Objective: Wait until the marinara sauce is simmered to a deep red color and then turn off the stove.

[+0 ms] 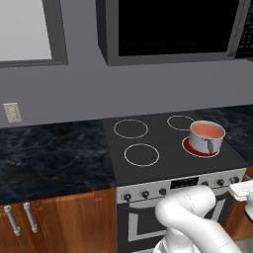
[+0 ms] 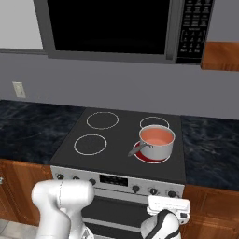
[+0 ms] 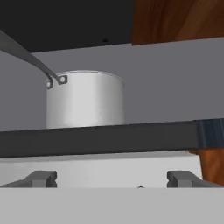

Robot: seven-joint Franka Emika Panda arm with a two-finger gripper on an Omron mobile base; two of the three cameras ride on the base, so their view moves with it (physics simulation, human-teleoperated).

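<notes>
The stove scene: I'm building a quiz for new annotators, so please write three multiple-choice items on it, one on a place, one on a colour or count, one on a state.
1. On which burner of the stove does the pot stand?
A. front right
B. front left
C. back left

2. What colour is the marinara sauce?
A. dark green
B. pale salmon-orange
C. white

3. How does the gripper stand in the hand view?
A. shut on the pot's handle
B. shut on a knob
C. open, holding nothing

Answers:
1. A: the pot sits at the cooktop's front right, on a glowing red disc.
2. B: the flat liquid inside looks pale salmon-orange, not deep red.
3. C: both finger tips stand wide apart, facing the stove's front below the pot.
</notes>
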